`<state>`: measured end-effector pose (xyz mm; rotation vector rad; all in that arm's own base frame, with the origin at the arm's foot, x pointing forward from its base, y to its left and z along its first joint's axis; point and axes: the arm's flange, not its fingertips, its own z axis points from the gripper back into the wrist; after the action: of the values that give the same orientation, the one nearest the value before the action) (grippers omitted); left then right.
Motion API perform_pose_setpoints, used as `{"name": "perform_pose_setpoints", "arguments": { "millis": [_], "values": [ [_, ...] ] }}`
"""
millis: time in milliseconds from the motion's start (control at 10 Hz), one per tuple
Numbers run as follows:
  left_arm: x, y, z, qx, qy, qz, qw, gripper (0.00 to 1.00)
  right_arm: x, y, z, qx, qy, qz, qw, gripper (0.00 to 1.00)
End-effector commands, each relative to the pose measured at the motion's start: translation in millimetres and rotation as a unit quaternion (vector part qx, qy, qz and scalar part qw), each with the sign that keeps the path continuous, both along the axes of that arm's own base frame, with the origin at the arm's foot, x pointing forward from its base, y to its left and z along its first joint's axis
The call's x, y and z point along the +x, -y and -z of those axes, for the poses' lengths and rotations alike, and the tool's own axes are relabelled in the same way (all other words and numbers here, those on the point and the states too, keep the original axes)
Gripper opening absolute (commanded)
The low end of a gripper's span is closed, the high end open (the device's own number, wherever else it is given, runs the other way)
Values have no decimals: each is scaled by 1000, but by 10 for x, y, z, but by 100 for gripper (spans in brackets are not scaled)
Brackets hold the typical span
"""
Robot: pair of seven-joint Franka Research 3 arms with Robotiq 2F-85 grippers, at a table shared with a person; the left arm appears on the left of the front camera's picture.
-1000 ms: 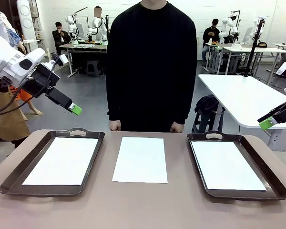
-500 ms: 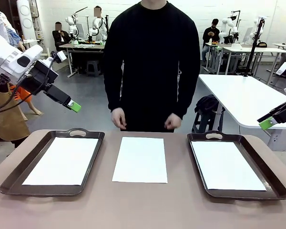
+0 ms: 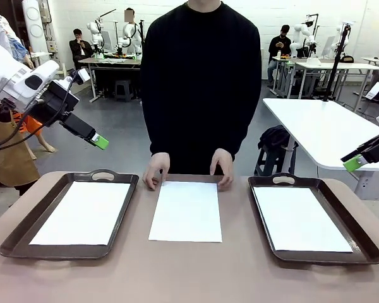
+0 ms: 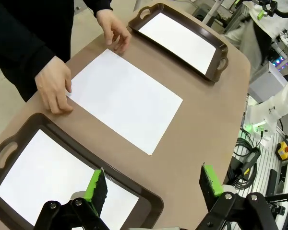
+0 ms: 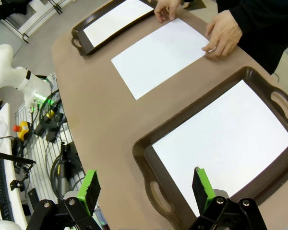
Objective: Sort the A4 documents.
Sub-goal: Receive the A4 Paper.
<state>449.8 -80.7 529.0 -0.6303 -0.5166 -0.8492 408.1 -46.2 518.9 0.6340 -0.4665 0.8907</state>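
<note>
Up in the air with the left gripper (image 4: 153, 184): jaws spread wide, nothing between them, nothing touched, high by the left tray (image 3: 104, 175). Likewise the right gripper (image 5: 146, 187): wide apart, empty, raised off to the side of the right tray (image 3: 284, 179). Down on the table (image 3: 189, 278), the A4 documents: one sheet (image 3: 82, 212) flat in the left tray, another sheet (image 3: 301, 218) in the right tray, a third sheet (image 3: 186, 211) bare between the trays, with the person's hands (image 3: 156, 170) resting at its far corners.
</note>
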Motion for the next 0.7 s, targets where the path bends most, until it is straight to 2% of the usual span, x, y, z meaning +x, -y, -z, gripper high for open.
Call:
{"name": "perform_pose_setpoints", "arguments": {
  "millis": [0,600],
  "values": [
    [-3,-11,1,-1,-1,1,1000,100,-9,3,3,-1,0,-3,1000,100],
    [-3,-11,1,-1,-1,1,1000,100,-9,3,3,-1,0,-3,1000,100]
  ]
}}
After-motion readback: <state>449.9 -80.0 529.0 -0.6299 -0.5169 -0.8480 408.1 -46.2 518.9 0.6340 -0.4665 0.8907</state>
